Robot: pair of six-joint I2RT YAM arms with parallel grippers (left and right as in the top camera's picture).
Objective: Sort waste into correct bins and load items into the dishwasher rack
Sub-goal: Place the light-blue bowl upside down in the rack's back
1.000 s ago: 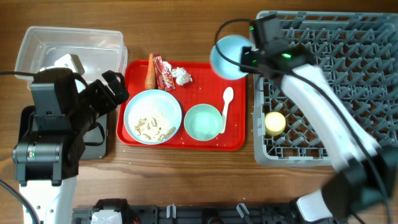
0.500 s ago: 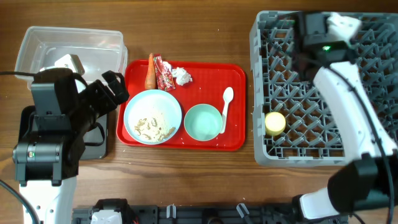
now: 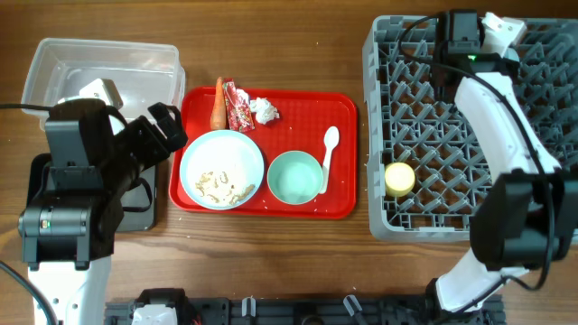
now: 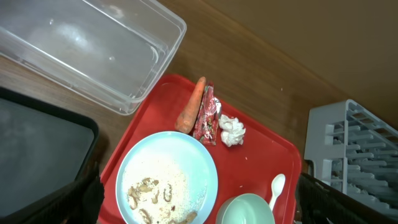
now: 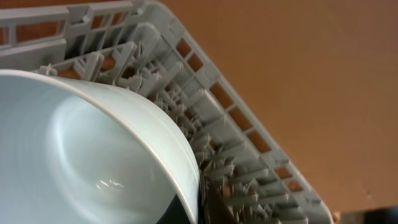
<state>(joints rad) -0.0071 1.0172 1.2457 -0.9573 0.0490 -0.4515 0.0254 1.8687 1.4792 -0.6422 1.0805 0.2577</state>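
My right gripper (image 3: 449, 56) is over the far side of the grey dishwasher rack (image 3: 470, 135). In the right wrist view it (image 5: 200, 198) is shut on the rim of the light blue bowl (image 5: 81, 149), which is tilted above the rack's pegs (image 5: 217, 124); overhead, the arm hides the bowl. A yellow cup (image 3: 399, 178) stands in the rack. My left gripper (image 3: 168, 126) (image 4: 199, 202) is open and empty at the red tray's left edge, above the plate (image 3: 222, 169) of beige scraps (image 4: 152, 190). The carrot (image 3: 218, 104), wrapper (image 3: 239, 106), tissue (image 3: 264, 110), green bowl (image 3: 295, 177) and spoon (image 3: 329, 149) lie on the tray.
The red tray (image 3: 343, 203) sits mid-table. The clear tub (image 3: 99, 59) stands at the far left and is empty. The black tray (image 3: 149, 208) lies in front of it, mostly under my left arm.
My right arm carried the blue bowl from the rack's left edge to over the rack's far side, and the arm now hides it overhead. My left arm has not moved.
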